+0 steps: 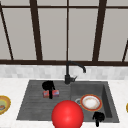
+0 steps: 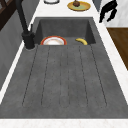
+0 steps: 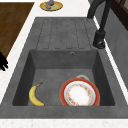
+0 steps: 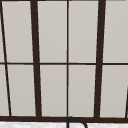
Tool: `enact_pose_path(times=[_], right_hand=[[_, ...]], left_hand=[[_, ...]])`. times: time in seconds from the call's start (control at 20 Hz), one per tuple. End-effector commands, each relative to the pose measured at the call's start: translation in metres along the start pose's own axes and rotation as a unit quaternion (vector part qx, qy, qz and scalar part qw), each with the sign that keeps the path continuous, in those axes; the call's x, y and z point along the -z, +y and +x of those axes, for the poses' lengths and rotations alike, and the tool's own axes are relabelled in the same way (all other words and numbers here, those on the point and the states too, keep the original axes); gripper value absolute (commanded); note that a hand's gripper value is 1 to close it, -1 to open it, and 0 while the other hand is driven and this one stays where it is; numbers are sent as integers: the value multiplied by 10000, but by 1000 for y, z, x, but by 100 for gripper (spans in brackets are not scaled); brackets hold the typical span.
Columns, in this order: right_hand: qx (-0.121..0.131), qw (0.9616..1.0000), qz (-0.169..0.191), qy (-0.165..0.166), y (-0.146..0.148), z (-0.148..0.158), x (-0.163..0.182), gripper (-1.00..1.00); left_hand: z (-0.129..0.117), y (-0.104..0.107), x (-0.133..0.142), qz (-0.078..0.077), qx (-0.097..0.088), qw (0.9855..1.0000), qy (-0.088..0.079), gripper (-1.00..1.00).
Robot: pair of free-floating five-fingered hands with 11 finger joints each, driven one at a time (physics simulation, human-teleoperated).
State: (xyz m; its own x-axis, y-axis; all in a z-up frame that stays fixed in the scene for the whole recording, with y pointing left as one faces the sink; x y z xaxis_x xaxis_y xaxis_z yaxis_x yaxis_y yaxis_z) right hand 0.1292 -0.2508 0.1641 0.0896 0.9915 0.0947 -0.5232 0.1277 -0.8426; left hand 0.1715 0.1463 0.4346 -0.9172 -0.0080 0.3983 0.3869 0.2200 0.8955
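My left hand (image 1: 48, 85) hovers over the ribbed drainboard (image 1: 35, 102), its fingers curled down round a small red block (image 1: 46, 94) with a blue patch. My right hand (image 1: 98, 117) hangs at the sink's front right edge with relaxed fingers and holds nothing; it shows too in the left side view (image 2: 108, 11) and the right side view (image 3: 3, 62). In the basin lies a white plate with a red rim (image 1: 91, 102) (image 3: 80, 95) (image 2: 53, 40) and beside it a banana (image 3: 35, 95) (image 2: 81, 41). A big red ball (image 1: 67, 115) sits low in the front view.
A black tap (image 1: 68, 73) (image 2: 26, 30) (image 3: 100, 32) stands behind the sink between drainboard and basin. A yellow plate with food (image 1: 3, 105) (image 3: 51, 5) rests on the counter to the left, and another yellow plate (image 2: 78, 5) to the right. A dark-framed window (image 4: 67, 62) is behind.
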Motion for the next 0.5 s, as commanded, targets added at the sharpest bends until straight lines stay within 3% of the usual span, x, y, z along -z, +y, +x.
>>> enact_pose_path(times=[0.0,0.45], right_hand=[[0,10000,0,0,0,0,0,0],[0,10000,0,0,0,0,0,0]], left_hand=[[1,-4,25,-230,-79,9996,120,100],[-4,-16,81,-318,-36,9993,167,100]])
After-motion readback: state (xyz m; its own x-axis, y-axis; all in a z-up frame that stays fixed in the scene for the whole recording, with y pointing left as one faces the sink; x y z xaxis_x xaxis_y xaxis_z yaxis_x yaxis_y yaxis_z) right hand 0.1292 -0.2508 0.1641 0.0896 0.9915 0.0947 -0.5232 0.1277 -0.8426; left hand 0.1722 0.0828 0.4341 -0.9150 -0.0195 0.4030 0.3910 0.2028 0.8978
